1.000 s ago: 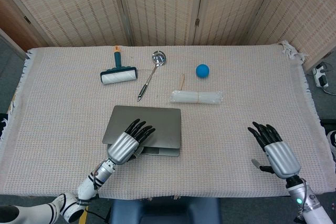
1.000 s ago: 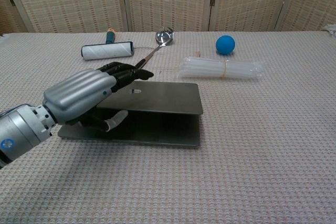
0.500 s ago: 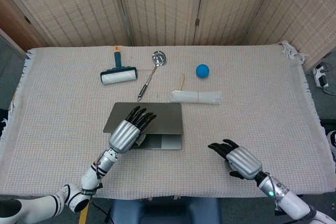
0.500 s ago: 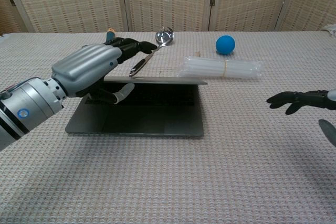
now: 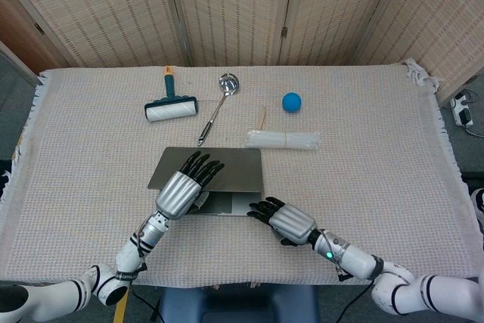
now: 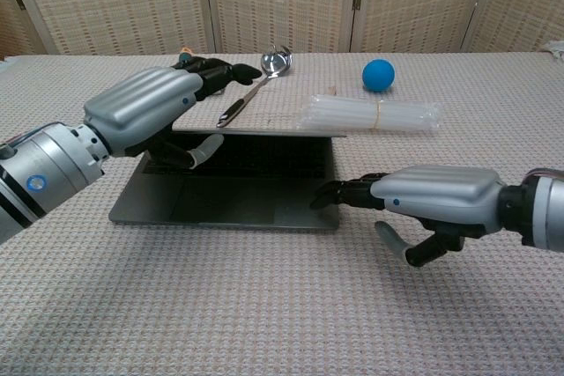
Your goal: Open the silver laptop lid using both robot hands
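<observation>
My left hand (image 6: pixel 145 110) grips the half-raised silver laptop lid (image 6: pixel 264 132); my right hand (image 6: pixel 432 202), empty with fingers spread, reaches the base's 3 o'clock corner

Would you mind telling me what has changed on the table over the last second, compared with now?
The left hand has raised the laptop lid from nearly closed to partly open, thumb under its edge. The right hand has swept in from the table's right side to the right front corner of the laptop base, fingers extended, holding nothing. The lint roller, ladle, blue ball and plastic bundle stayed put.
</observation>
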Robot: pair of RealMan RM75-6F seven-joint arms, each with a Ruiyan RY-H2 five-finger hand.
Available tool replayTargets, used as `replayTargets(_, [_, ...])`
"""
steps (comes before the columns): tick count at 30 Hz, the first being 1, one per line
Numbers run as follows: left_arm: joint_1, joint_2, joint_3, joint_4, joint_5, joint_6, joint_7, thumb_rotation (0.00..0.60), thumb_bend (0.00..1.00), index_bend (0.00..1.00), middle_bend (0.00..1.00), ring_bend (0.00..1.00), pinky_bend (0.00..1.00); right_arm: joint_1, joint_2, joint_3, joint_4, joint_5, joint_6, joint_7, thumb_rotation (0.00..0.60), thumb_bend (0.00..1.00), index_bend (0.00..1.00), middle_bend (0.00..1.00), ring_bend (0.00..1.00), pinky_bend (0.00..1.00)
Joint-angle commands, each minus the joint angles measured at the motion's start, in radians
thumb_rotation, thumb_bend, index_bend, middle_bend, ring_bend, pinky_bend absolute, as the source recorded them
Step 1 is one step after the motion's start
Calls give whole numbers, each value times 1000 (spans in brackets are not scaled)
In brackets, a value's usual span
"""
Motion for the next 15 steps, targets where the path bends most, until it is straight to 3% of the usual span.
replayTargets(1, [-3, 2, -2, -2, -4, -4, 3, 600, 581, 98, 167, 77, 0, 28, -48, 7, 42, 31, -30, -36, 600, 899, 0, 23, 43, 0])
replayTargets(15, [-30, 16, -34, -10, -53, -38, 35, 600, 580, 90, 166, 65, 0, 77, -116, -2, 100, 118, -73, -103, 600, 899, 0, 24, 44, 0])
